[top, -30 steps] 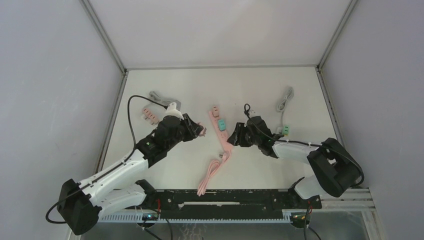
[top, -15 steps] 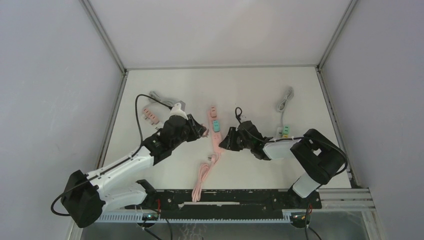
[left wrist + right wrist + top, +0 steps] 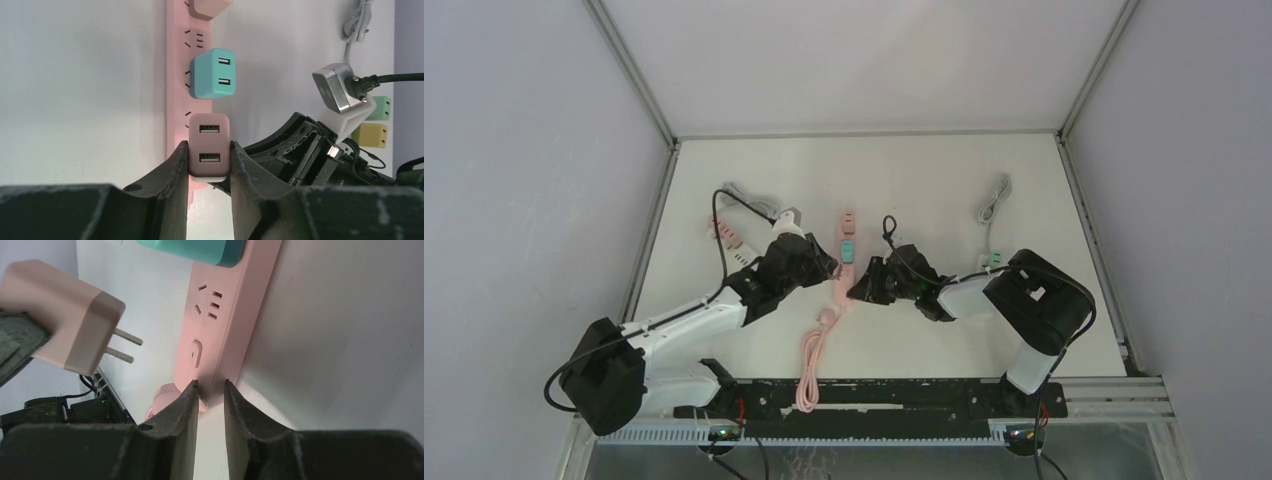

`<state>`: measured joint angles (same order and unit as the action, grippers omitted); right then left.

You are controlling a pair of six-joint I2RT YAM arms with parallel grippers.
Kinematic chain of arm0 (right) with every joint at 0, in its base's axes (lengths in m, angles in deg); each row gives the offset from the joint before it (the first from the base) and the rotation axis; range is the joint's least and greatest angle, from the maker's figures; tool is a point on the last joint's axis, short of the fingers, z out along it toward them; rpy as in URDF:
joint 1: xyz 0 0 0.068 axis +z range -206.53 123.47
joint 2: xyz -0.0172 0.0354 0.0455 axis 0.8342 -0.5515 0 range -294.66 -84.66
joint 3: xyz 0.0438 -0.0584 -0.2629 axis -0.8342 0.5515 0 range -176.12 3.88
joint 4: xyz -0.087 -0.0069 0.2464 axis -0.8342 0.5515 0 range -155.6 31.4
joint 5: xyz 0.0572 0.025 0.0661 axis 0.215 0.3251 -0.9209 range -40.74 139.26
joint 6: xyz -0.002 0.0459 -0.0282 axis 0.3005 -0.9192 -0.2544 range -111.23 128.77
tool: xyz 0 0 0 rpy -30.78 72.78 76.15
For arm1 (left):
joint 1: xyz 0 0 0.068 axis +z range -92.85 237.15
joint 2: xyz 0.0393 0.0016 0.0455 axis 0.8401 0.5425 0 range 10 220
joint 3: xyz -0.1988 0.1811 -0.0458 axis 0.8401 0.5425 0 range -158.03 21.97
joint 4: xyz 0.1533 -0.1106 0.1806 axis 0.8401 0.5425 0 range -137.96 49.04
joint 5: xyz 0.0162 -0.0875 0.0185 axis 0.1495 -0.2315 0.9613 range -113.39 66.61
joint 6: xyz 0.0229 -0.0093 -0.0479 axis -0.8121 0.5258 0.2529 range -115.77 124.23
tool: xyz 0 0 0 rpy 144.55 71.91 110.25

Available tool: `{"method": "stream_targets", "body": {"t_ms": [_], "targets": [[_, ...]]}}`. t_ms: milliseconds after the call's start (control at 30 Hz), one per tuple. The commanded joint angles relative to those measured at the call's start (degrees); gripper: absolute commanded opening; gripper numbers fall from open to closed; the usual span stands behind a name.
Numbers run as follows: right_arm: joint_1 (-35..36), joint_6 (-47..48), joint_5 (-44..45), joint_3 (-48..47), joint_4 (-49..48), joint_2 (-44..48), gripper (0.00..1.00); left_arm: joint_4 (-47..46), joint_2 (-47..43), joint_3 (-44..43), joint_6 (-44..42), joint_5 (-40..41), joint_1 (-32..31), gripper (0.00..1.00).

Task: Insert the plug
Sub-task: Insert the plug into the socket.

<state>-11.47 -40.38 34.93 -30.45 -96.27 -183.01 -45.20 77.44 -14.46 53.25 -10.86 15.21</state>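
Left gripper clamped on the pink plug, above the power strip, just short of a teal adapter. Only the right wrist view shows the prongs outside the sockets, right gripper pinching the strip's end.

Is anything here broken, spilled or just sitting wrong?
Nothing looks broken or spilled. The only loose end: the pinkish plug in the left claw hangs clear of the pink power strip, prongs bare, while the right claw pinches the strip's end.

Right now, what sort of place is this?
Probably a robot lab test cell: white table boxed in by plain grey panels, two arms mounted along a black rail, pink power strip as practice piece.
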Motion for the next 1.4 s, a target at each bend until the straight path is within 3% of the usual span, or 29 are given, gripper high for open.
{"method": "stream_targets", "body": {"t_ms": [0,700,1367], "targets": [[-0.10,-2.51,-1.01,-0.55,-4.90,-0.15,0.31,-3.95,1.47,0.01,0.58,3.34,-0.99,0.00],[-2.17,-8.73,-6.06,0.66,-10.99,-7.40,0.24,-6.51,9.77,-3.18,-4.42,19.64,-7.04,0.00],[-1.99,-8.80,-6.23,0.61,-10.80,-7.72,0.23,-15.16,14.88,-3.10,-11.91,23.82,-10.55,0.00]]}}
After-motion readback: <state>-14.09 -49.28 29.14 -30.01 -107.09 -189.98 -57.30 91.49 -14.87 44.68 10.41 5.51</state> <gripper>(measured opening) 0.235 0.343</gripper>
